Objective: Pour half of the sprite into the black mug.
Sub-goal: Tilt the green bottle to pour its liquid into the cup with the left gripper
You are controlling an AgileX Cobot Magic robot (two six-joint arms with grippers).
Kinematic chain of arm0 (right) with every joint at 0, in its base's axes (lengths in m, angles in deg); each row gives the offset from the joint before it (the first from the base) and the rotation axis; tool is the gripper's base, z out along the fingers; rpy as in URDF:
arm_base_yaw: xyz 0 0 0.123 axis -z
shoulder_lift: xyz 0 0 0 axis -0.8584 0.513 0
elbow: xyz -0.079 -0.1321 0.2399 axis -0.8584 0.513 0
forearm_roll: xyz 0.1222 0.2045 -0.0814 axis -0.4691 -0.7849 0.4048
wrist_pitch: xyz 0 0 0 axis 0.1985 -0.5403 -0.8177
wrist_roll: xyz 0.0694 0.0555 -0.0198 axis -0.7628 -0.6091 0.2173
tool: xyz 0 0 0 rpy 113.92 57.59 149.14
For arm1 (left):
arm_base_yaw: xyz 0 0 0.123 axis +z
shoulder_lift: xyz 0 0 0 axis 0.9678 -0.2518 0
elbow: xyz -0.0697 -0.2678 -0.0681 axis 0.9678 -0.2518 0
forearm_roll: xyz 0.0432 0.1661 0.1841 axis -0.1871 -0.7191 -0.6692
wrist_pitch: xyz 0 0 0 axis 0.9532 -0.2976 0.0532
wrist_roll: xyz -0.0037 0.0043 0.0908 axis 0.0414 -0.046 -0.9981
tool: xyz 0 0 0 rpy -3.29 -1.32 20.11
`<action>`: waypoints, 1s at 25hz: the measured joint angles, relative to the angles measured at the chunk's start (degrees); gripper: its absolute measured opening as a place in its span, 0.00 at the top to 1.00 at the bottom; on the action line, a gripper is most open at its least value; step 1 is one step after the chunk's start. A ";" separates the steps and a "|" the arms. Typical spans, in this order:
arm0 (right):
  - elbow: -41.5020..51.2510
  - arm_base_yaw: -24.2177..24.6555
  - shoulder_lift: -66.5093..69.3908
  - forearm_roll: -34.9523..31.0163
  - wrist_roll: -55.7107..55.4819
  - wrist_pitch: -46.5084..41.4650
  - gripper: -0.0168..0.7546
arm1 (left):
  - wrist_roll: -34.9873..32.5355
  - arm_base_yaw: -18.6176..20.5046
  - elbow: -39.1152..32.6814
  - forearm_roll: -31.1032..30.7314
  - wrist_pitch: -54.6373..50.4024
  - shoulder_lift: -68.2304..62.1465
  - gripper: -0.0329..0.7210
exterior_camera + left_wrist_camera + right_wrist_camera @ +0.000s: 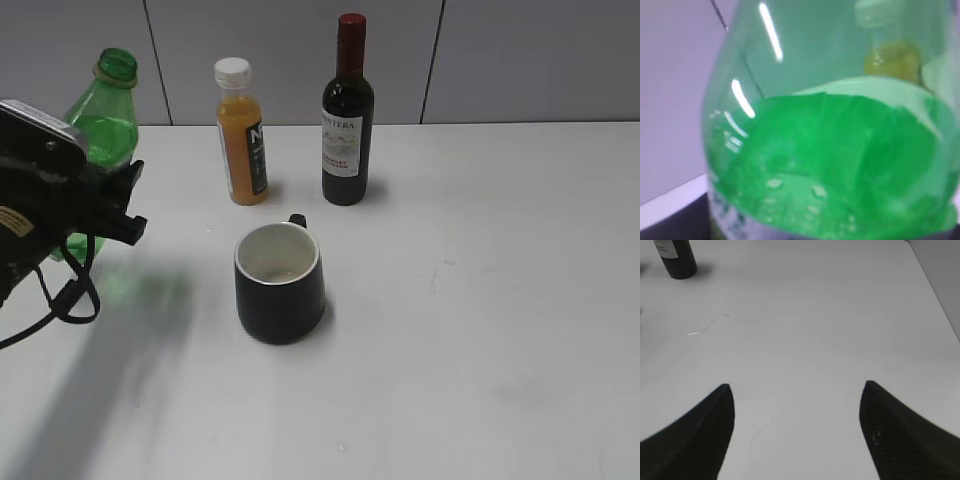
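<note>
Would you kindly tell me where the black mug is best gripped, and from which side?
Grip the black mug across its body or over its rim from the right, where the free right hand stands open. The mug is upright, its loop handle points away toward the wall, and its tapered sides are bare.

Our left hand (125,205) sits at the far left of the exterior view, wrist housing dark and bulky, a black cable looping below it. Its fingers (128,178) reach toward the right and close around the sprite (100,130), which we hold tilted off upright; our left wrist camera is filled by the sprite's green wall. Our right hand (797,432) hovers over the bench (805,325), its two dark fingers (892,432) spread wide apart, holding nothing.
</note>
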 joint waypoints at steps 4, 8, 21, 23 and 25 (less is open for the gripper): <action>0.00 0.00 0.00 0.00 0.00 0.00 0.21 | -5.76 -3.43 -2.68 2.27 0.06 1.70 0.32; 0.00 0.00 0.00 0.00 0.00 0.00 0.21 | -12.93 -6.50 -3.54 6.71 0.00 2.31 0.32; 0.00 0.00 0.00 0.00 0.00 0.00 0.21 | -35.72 -10.34 -3.54 12.88 0.00 2.43 0.33; 0.00 0.00 0.00 0.00 0.00 0.00 0.21 | -38.20 -10.34 -3.54 13.14 -0.06 2.43 0.33; 0.00 0.00 0.00 0.00 0.00 0.00 0.21 | -40.51 -10.34 -3.54 13.56 -0.18 2.43 0.33</action>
